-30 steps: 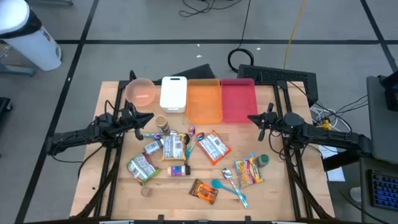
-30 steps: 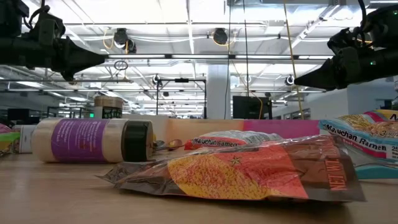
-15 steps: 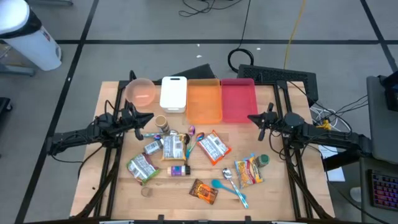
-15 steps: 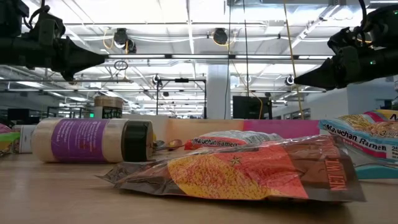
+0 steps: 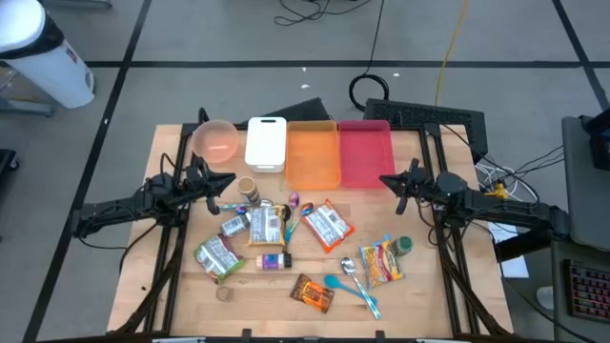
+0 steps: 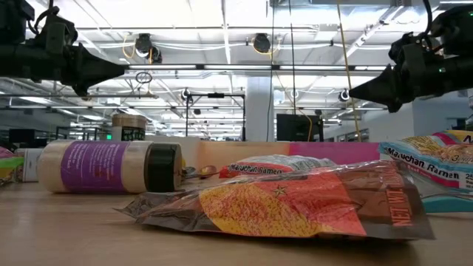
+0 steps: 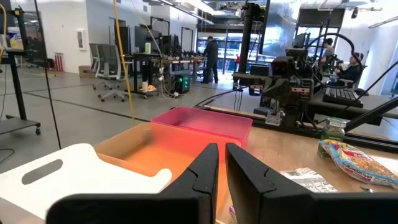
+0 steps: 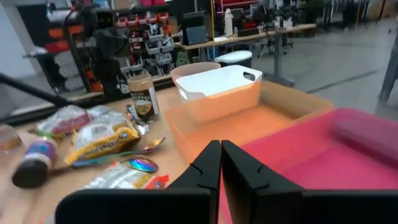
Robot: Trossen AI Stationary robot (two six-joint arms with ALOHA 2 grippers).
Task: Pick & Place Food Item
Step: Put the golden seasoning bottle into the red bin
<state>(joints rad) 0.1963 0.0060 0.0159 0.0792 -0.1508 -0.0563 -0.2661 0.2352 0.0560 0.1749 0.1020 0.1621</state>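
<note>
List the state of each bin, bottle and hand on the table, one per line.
Pink bowl: upright, looks empty.
White bin: upright, looks empty.
Orange bin: upright, empty.
Red bin: upright, empty.
Purple-label bottle: lying on its side, cap on.
Brown jar: upright.
Left hand: nearly shut, holding nothing, raised.
Right hand: shut, holding nothing, raised.

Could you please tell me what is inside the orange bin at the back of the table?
The orange bin looks empty: the high view shows only its bare orange floor. In the right wrist view its floor is also bare, though the near wall hides a strip of it.
</note>
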